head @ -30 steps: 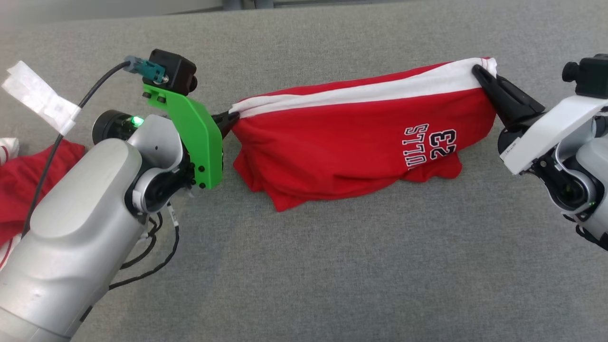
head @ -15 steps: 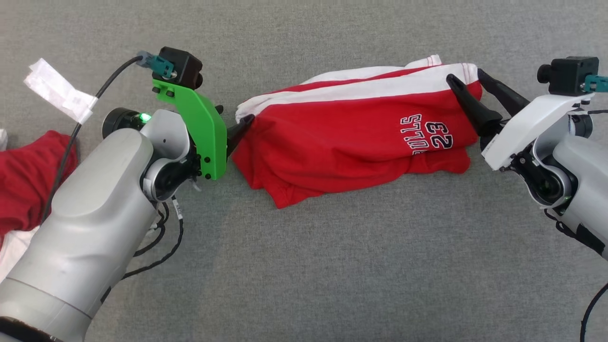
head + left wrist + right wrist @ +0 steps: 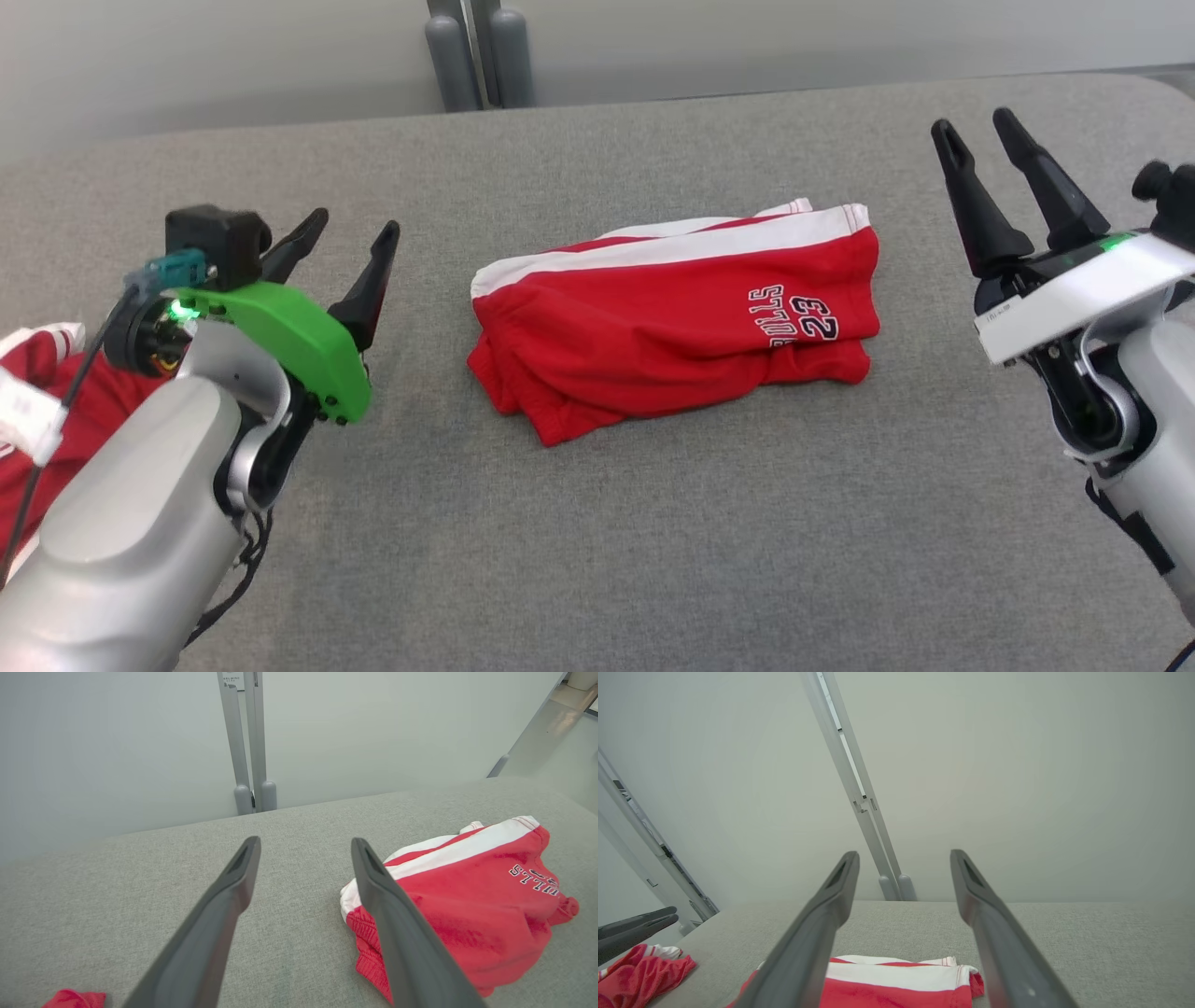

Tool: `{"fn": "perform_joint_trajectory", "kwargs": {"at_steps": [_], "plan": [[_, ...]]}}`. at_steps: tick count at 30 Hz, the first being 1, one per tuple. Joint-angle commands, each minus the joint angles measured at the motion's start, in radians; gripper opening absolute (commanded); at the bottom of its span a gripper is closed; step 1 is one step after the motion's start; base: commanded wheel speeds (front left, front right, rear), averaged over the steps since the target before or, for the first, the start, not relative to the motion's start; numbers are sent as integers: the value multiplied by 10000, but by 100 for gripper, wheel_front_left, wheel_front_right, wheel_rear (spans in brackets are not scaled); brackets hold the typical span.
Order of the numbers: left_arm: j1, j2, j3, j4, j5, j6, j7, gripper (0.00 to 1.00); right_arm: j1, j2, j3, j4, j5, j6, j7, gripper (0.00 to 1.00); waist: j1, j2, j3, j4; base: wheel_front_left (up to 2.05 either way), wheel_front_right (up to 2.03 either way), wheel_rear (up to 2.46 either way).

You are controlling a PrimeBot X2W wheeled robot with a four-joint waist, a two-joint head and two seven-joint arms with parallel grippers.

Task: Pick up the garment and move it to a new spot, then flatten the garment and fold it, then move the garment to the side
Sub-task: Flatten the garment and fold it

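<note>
Resting folded, soft red-white garment | grey woven surface | left pincer wide | right pincer wide

— How many red garments do you count?
— Two: a folded garment mid-table and a second garment at nine o'clock (partly behind the arm).
— Grippers?
— Two: the left gripper at ten o'clock, the right gripper at two. Each has two dark fingers, four altogether.
— Anything else?
— Two grey posts at twelve o'clock, and one grey table.
</note>
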Motion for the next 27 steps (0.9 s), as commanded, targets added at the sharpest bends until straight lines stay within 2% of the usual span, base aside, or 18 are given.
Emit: {"fn": "perform_joint_trajectory", "kwargs": {"at_steps": [1, 5, 7, 9, 12, 14, 17, 20, 27], "plan": [[424, 223, 60, -296, 366, 365, -500, 100, 584, 184, -487, -137, -506, 4, -23, 100, 0, -1, -745, -82, 0, 0, 0], [1746, 437, 319, -1122, 722, 1348, -1928, 100, 2083, 838, -1796, -314, -1807, 4, -24, 100, 0, -1, -1296, -17, 0, 0, 0], [2363, 464, 465, -1482, 763, 1683, -2372, 100, 2739, 1150, -2293, -396, -2267, 4, -24, 100, 0, -1, -1528, 22, 0, 0, 0], [3006, 367, 724, -1848, 598, 1920, -2649, 100, 3344, 1372, -2710, -493, -2727, 4, -25, 100, 0, -1, -1684, 60, 0, 0, 0], [3894, 351, 1061, -2257, 1023, 2304, -2831, 100, 4269, 1725, -3231, -610, -3287, 4, -25, 100, 0, -1, -1888, 113, 0, 0, 0], [4330, 302, 1393, -2545, 1744, 2641, -2865, 100, 4670, 1972, -3515, -769, -3666, 4, -25, 100, 0, -1, -1955, 109, 0, 0, 0], [5229, -46, 2137, -3097, 2620, 2917, -2855, 100, 5224, 2272, -3854, -991, -4108, 4, -25, 100, 0, -1, -2004, 55, 0, 0, 0], [6082, -492, 2962, -3527, 3435, 2929, -2859, 100, 5627, 2497, -4047, -1126, -4423, 4, -25, 100, 0, -1, -2028, -5, 0, 0, 0], [7152, -1341, 4097, -3610, 4332, 2201, -2862, 100, 5950, 2658, -4102, -1159, -4502, 4, -26, 100, 0, -1, -2007, -11, 0, 0, 0]]}}
